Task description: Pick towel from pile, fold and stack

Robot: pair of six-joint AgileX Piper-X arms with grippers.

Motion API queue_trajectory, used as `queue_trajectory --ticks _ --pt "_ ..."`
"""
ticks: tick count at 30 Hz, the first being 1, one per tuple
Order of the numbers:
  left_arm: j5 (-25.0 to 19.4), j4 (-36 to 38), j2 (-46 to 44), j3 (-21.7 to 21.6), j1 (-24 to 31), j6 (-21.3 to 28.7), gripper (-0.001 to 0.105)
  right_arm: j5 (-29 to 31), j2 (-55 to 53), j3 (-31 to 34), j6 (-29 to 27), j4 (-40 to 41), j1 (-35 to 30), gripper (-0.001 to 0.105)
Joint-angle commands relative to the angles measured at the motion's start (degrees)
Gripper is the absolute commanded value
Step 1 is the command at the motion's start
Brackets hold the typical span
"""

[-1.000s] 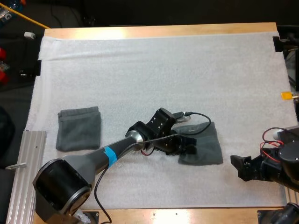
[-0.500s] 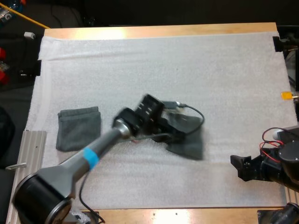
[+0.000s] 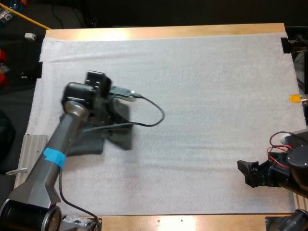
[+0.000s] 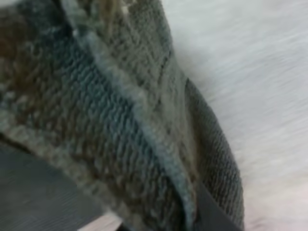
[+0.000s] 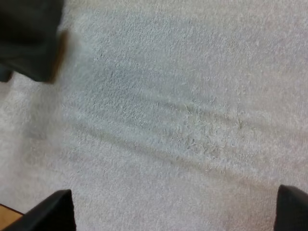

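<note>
A folded dark grey-green towel point(image 3: 122, 137) hangs from my left gripper point(image 3: 109, 118), which is shut on it above the left side of the mat. Under it lies another folded towel point(image 3: 86, 145), partly hidden by my arm and the carried one. Up close in the left wrist view, the held towel's point(image 4: 120, 120) folded layers run between the fingers. My right gripper point(image 3: 246, 172) waits high near the mat's right front. Its fingers stand open over bare mat point(image 5: 173, 207) with nothing between them.
The white mat point(image 3: 202, 82) spreads wide to the right of the towels. A ribbed metal rail point(image 3: 24, 159) lies along the table's left front edge. A dark blurred shape point(image 5: 29, 38) sits at the mat's edge in the right wrist view.
My left arm has swung left across the mat, carrying the folded towel from the centre right to over the towel at the left. The right arm has not moved.
</note>
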Motion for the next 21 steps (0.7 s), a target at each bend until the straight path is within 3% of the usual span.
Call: queue_trajectory --ticks 1,10,21 --pt "-2.76 1.77 -0.73 -0.39 1.58 1.57 0.000 0.31 -0.14 -0.57 -0.70 0.43 0.15 0.079" --pt "-8.26 2.35 -0.73 -0.39 10.35 3.46 0.000 0.31 -0.14 -0.57 -0.70 0.43 0.15 0.079" --pt "-8.27 1.24 0.68 -0.11 16.64 5.76 0.001 0.31 -0.14 -0.57 -0.70 0.43 0.15 0.079"
